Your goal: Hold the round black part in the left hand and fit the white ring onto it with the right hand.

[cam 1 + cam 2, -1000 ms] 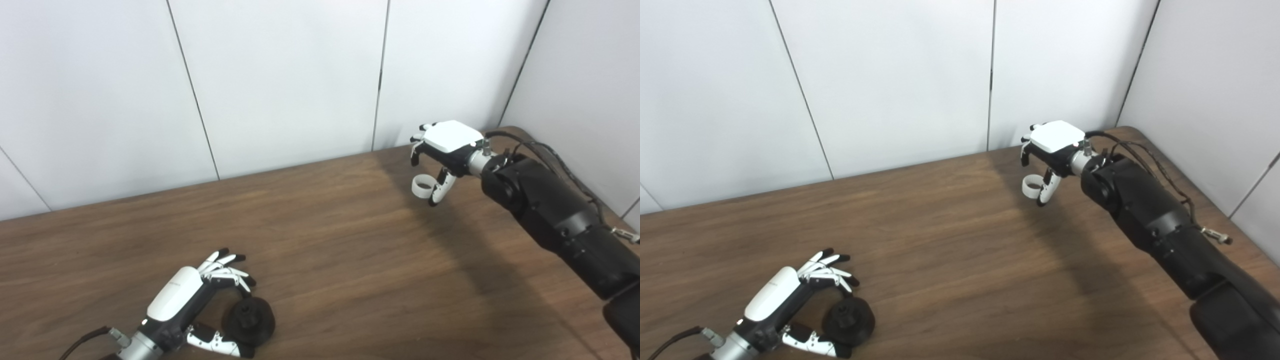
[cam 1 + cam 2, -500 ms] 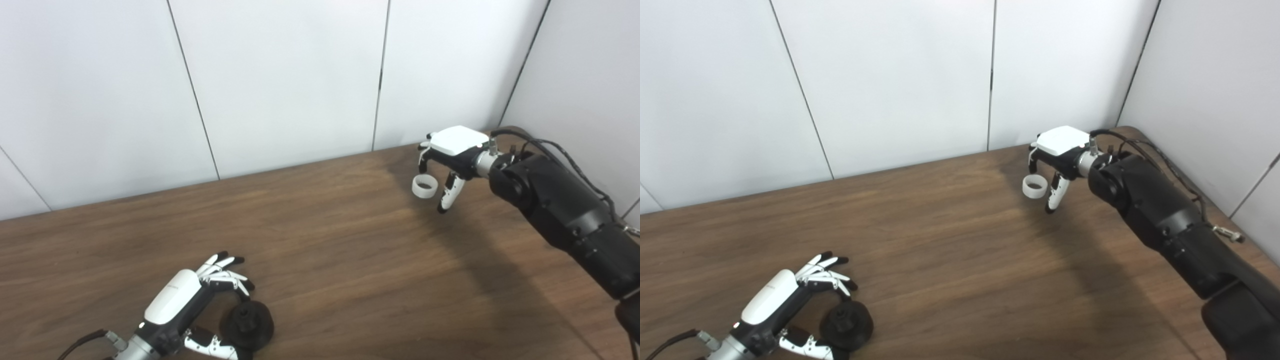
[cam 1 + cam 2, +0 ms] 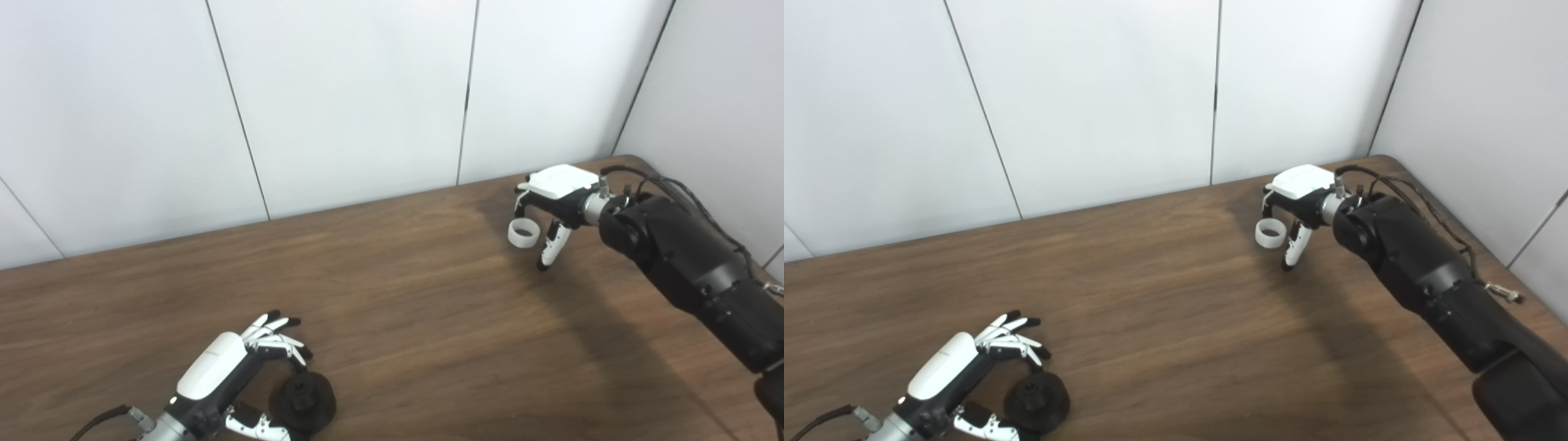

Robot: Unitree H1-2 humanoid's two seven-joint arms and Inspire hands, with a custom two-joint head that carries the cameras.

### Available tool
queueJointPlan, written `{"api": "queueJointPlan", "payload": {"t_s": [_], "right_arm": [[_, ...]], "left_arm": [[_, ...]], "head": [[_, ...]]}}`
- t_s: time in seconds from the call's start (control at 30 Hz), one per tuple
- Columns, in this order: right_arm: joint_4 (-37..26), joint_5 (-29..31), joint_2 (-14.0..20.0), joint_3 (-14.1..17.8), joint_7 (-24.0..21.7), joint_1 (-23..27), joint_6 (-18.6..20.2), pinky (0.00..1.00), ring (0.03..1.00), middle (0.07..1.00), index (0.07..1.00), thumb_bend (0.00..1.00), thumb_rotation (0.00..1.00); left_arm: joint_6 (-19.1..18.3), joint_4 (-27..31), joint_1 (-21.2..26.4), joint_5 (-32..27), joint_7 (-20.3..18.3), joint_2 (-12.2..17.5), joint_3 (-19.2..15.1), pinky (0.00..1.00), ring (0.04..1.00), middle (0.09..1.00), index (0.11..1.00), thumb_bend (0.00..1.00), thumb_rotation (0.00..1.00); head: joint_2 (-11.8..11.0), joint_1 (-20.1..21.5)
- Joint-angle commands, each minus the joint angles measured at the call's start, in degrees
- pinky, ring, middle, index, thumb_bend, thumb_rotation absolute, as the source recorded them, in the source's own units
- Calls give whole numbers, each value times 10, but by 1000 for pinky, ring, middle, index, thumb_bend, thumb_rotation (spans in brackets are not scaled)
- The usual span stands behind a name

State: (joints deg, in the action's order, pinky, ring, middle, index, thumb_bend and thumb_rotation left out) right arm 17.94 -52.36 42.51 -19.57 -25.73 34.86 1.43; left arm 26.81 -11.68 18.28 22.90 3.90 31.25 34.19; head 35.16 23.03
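Right hand (image 3: 554, 196) far right, palm down over white ring (image 3: 523, 233), fingers spread, nothing gripped (contact unclear). Left hand (image 3: 228, 373) near front edge, fingers curled around round black part (image 3: 304, 398) resting on wooden table (image 3: 404, 318), gripping it between fingers and thumb.

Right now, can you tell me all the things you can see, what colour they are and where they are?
Table: one, brown wood, filling the lower part of the view.
Wall panels: white, behind the table and along its right side.
Round black part: one, black, on the table at the near left, between the fingers and thumb of the left hand.
White ring: one, white, at the far right, just below the right hand's fingers.
Left hand: one, white and black, curled around the round black part.
Right hand: one, white and black, fingers pointing down over the white ring.
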Motion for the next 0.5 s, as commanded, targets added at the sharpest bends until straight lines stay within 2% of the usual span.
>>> {"api": "queueJointPlan", "payload": {"t_s": [0.0,0.47], "right_arm": [[-5,0,9,8,13,30,4,1000,1000,948,728,881,327],[14,1,5,4,49,26,-13,1000,1000,929,704,853,311]], "left_arm": [[1,15,1,4,-9,4,-6,1000,920,685,482,523,58],[1,36,-12,4,-28,6,-30,1000,921,683,482,523,57]], "head": [[0,0],[5,-6]]}}
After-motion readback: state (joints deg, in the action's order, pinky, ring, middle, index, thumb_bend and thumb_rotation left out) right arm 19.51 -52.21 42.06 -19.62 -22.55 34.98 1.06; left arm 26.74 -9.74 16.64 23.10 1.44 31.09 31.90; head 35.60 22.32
